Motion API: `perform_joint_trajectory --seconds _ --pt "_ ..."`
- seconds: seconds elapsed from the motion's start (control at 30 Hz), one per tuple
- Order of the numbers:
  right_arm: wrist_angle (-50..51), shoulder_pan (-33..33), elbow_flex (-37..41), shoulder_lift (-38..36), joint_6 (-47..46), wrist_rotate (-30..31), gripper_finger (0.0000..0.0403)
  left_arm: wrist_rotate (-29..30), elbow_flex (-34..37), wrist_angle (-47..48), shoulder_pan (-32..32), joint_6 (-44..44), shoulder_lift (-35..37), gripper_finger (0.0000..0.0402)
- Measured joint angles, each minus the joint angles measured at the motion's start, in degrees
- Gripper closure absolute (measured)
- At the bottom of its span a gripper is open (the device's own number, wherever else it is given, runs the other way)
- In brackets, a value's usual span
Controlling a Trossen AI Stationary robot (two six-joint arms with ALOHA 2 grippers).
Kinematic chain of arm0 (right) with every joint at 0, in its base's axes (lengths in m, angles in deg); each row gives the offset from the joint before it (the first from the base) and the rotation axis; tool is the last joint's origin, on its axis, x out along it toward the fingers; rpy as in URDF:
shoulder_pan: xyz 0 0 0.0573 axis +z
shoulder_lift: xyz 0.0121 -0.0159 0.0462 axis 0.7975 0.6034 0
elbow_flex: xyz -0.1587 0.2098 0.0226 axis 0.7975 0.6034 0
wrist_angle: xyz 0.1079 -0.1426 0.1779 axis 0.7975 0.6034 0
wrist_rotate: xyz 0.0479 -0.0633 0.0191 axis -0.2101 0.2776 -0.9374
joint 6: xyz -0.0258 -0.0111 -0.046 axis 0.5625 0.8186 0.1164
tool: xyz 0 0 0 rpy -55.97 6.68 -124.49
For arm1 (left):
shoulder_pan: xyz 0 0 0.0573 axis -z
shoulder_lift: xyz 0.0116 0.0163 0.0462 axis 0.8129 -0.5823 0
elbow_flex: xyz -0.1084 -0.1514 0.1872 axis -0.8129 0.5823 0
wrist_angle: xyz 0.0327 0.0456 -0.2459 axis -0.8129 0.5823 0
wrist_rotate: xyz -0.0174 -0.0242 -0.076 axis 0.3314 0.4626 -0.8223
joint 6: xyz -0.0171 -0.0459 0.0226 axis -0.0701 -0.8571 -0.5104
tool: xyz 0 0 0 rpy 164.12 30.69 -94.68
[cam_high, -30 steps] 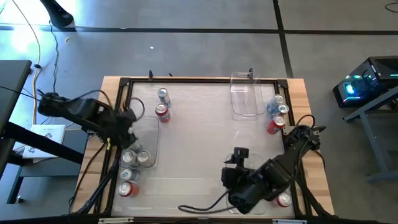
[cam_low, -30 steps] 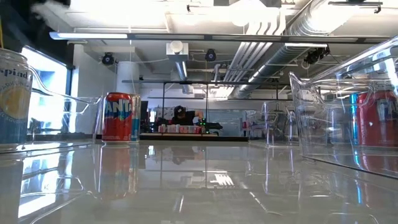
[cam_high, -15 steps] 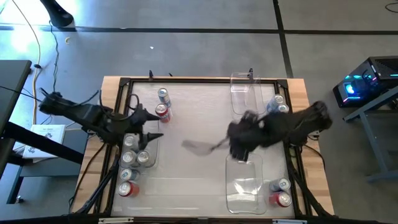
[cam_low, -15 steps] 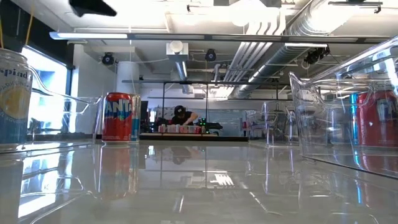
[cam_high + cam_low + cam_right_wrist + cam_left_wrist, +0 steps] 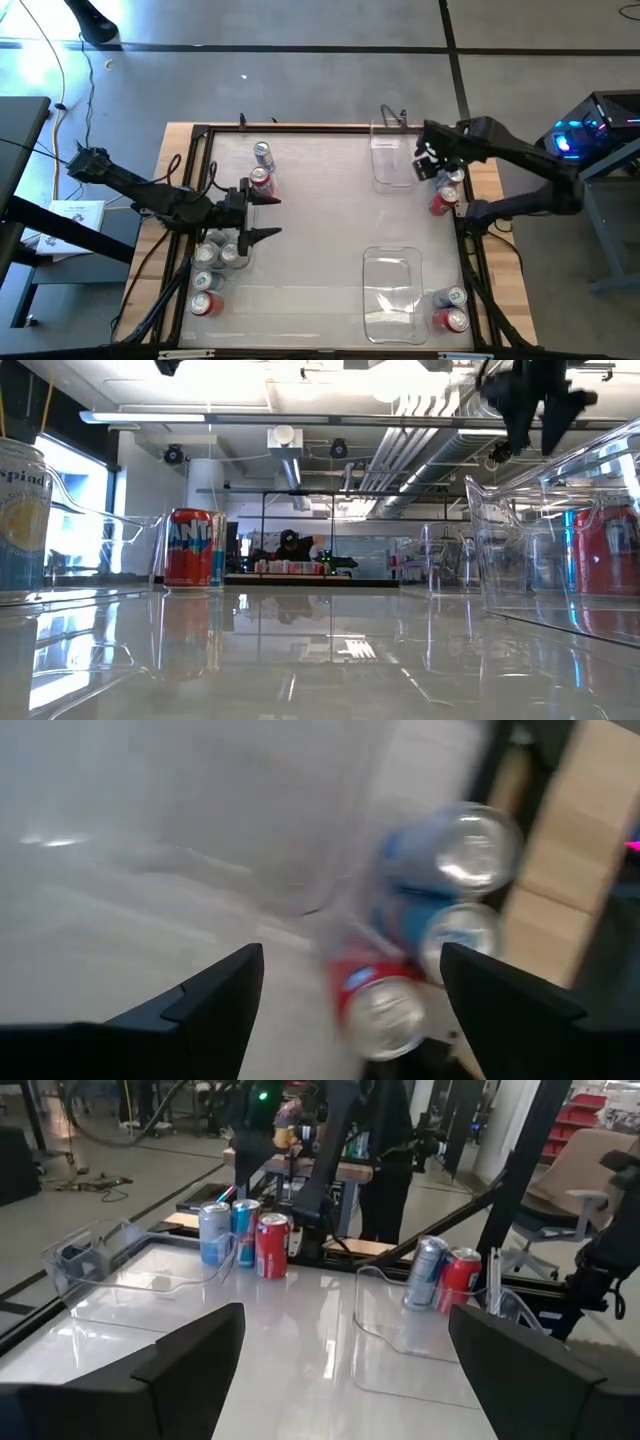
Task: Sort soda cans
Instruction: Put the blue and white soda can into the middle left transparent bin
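Soda cans stand upright in groups. A silver can (image 5: 262,153) and a red can (image 5: 261,180) stand at the far left. Several silver cans (image 5: 215,252) and a red one (image 5: 205,304) stand at the near left. Two blue-silver cans (image 5: 468,848) and a red can (image 5: 385,1010) stand at the far right, and two more cans (image 5: 453,309) at the near right. My right gripper (image 5: 428,160) hangs open above the far-right group, pointing down. My left gripper (image 5: 264,217) is open, level above the table's left part, pointing toward the right edge.
Three clear plastic bins lie on the table: one at the far edge (image 5: 393,152), one at the near right (image 5: 392,290) and one at the left (image 5: 240,205), under my left gripper. A black frame (image 5: 200,132) runs round the table top. The middle of the table is bare.
My right gripper has swung fast from the near edge to the far right, ending over the three cans there, and has rolled about on the way. The near-right bin, covered by that arm before, now shows. My left gripper has moved toward the table's right and tipped up to level.
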Motion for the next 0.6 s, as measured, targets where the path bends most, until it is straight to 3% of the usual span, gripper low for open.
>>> perform_joint_trajectory --seconds 0.2,0.43,0.6 --pt "-0.7 -12.4 4.0 3.1 9.6 4.2 0.0105 0.0 0.0 -0.8 -0.1 -0.2 -0.4 0.0055" --pt "-4.0 -24.0 4.2 6.5 25.1 4.0 0.0105 0.0 0.0 -1.3 -0.1 -0.4 -0.4 0.0055" --pt "-2.2 -25.2 3.3 7.5 27.2 2.9 0.0105 -0.1 0.0 -1.2 -0.1 -0.1 -0.4 0.0055"
